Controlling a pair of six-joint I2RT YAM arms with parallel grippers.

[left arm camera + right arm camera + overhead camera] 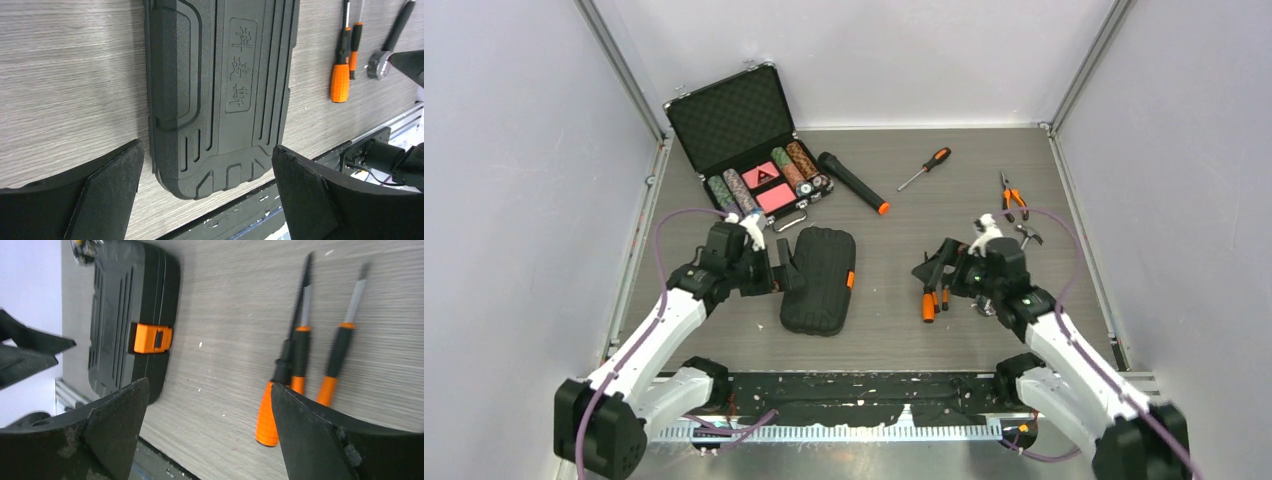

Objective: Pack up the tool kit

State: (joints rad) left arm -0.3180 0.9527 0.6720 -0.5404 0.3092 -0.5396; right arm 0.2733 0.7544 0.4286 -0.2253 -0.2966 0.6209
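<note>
My left pincer (781, 270) and right pincer (934, 260) both gape wide, empty. The closed case (821, 280) lies mid-frame on the worktop (894, 335), with loose screwdrivers (929, 300) to its right. I reckon I should brace its ribbed shell first, then lift the orange latch (850, 279) squarely.

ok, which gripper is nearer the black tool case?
Left: left gripper sits beside the tool case, on its left; right gripper is off to its right, over the loose screwdrivers.

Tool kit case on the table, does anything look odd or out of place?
Yes: the case lies shut while its tools lie scattered outside: screwdrivers near the right hand, a lone screwdriver and pliers farther back.
</note>
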